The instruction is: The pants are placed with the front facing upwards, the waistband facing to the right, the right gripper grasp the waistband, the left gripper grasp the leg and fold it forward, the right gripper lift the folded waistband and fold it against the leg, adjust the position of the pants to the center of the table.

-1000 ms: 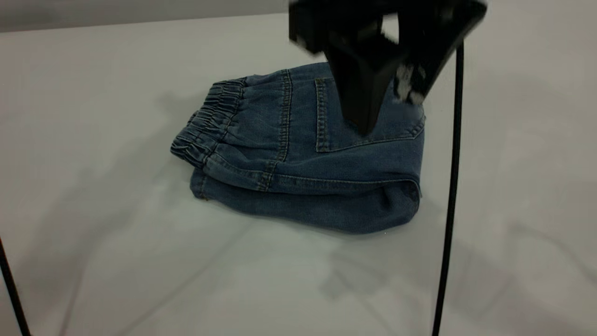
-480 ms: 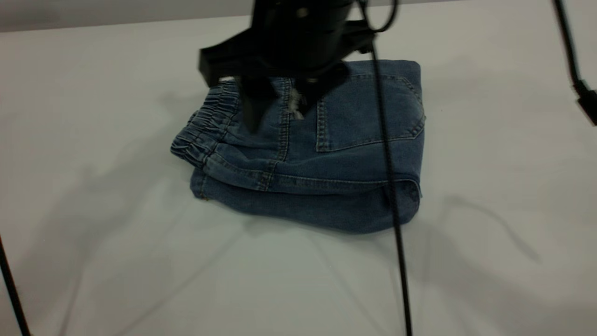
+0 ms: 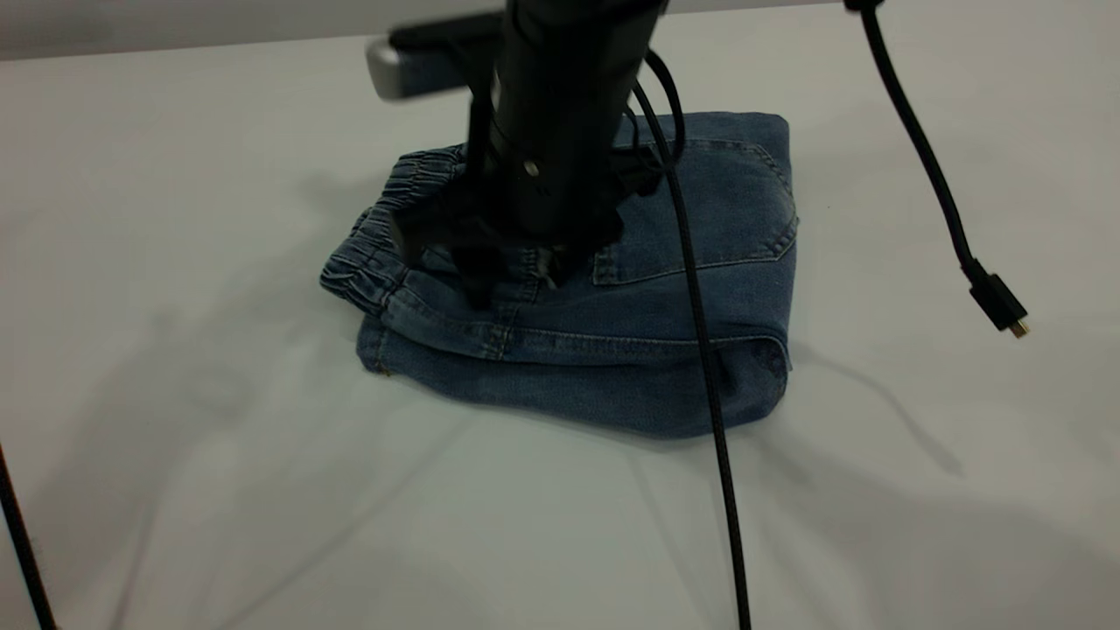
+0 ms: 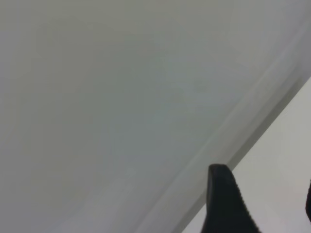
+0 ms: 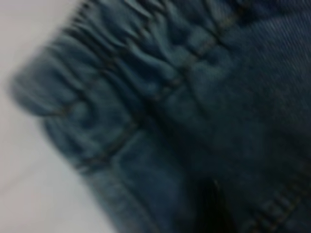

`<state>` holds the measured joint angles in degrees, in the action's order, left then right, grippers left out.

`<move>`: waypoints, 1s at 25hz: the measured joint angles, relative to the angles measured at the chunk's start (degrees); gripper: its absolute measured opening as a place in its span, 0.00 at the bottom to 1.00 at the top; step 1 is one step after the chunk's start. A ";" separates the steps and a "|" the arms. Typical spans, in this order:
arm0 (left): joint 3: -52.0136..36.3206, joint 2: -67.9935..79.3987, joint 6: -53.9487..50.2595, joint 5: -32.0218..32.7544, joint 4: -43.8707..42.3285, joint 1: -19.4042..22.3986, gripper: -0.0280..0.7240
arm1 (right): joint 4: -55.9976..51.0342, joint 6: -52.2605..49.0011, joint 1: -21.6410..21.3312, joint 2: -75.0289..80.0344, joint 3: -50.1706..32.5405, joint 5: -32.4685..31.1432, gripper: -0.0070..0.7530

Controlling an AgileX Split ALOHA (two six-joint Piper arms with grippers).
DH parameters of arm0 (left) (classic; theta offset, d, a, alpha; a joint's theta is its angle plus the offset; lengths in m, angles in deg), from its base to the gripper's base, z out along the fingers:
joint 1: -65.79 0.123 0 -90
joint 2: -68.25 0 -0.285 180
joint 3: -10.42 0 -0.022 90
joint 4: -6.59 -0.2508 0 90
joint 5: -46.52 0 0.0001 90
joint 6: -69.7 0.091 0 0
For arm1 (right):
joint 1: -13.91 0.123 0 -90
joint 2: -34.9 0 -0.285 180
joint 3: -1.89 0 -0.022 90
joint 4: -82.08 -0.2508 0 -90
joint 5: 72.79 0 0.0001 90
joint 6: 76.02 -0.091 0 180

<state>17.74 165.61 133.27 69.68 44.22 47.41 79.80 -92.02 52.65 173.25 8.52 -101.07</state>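
The pants [image 3: 700, 219] lie folded into a compact blue denim bundle on the white table [image 3: 175, 437], with the elastic waistband [image 3: 385, 236] at the left end and a back patch pocket facing up. My right gripper [image 3: 512, 284] comes straight down just behind the waistband, open, its tips touching the denim. The right wrist view is filled by the gathered waistband [image 5: 146, 63], with one dark finger [image 5: 214, 208] low in the picture. My left gripper [image 4: 265, 194] is open over bare table [image 4: 97, 97], away from the pants and out of the exterior view.
A black cable [image 3: 709, 394] trails from the right arm across the front of the pants. A second cable ends in a loose plug [image 3: 997, 306] hanging at the right. A thin black cable [image 3: 22, 542] crosses the lower left corner. The table's far edge [image 3: 175, 44] runs along the top.
The right gripper has swung from above the pocket at the right over to the waistband end and dropped onto the denim. The pants have not moved.
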 joint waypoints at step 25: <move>0.00 0.00 -0.06 0.19 0.00 0.00 0.54 | 8.81 -0.14 0.07 -3.47 -0.19 -22.35 0.49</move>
<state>17.74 165.61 133.20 69.87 44.22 47.41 88.61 -92.16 52.73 169.79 8.34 -123.43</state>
